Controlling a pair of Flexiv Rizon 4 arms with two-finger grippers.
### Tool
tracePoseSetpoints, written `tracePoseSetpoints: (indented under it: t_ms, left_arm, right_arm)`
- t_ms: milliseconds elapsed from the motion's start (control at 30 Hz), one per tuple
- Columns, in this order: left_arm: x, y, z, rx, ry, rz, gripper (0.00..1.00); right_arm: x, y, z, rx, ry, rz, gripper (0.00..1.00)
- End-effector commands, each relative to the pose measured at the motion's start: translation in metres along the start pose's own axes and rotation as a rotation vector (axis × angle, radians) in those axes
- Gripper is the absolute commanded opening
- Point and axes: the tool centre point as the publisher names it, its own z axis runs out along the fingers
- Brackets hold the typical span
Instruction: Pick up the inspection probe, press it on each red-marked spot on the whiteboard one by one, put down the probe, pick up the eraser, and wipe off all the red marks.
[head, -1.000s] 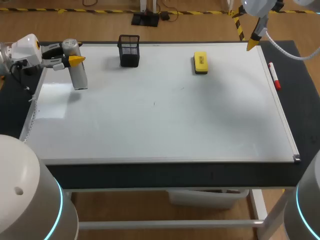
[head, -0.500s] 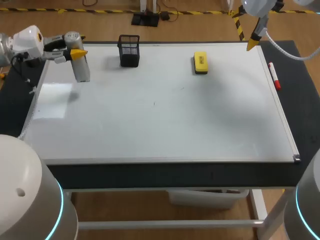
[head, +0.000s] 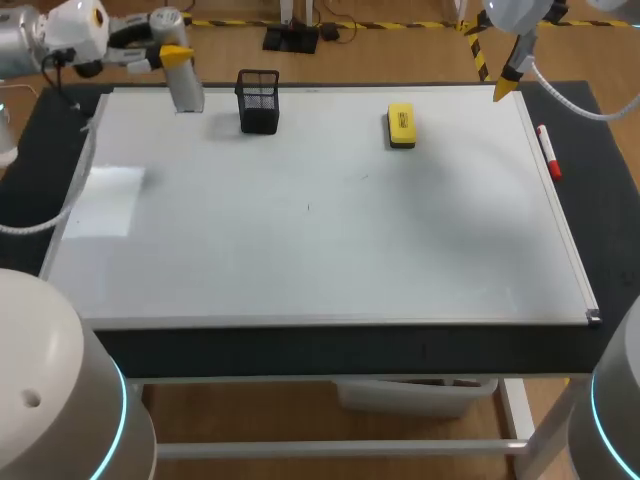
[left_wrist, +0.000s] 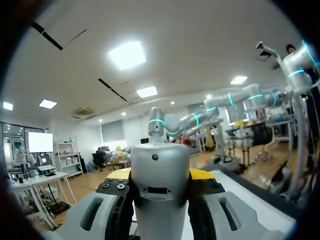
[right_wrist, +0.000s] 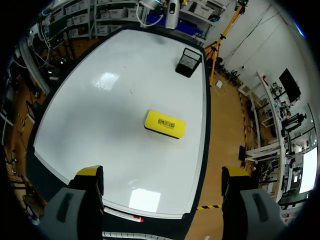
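The inspection probe (head: 186, 88), a silver cylinder, hangs tilted over the back left corner of the whiteboard (head: 330, 240), just left of the black mesh holder (head: 259, 101). My left gripper (head: 170, 48) is shut on it; in the left wrist view the probe (left_wrist: 160, 190) fills the gap between the yellow-tipped fingers of the left gripper (left_wrist: 160, 175). The yellow eraser (head: 401, 125) lies on the board at the back right, ahead of my open right gripper (right_wrist: 162, 175), which hangs above the back right corner (head: 505, 88). I see no red marks on the board.
A red-capped marker (head: 548, 150) lies on the dark table beside the board's right edge. The eraser (right_wrist: 165, 124) and mesh holder (right_wrist: 188, 61) also show in the right wrist view. A bright glare patch lies on the board's left side (head: 105, 200).
My left arm has carried the probe up and toward the back, from the board's left edge to beside the mesh holder. The right arm has not moved.
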Motion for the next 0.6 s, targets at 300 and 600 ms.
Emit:
tracePoseSetpoints:
  t_ms: [300, 600]
  left_arm:
    - [-0.05, -0.002, 0.049, 0.057, 0.177, -0.007, 0.0]
    - [-0.079, 0.009, 0.077, 0.066, 0.179, -0.035, 0.0]
  right_arm:
    - [0.0, 0.0, -0.001, 0.004, 0.003, -0.001, 1.0]
    - [0.0, 0.0, -0.001, 0.004, 0.003, -0.001, 1.0]
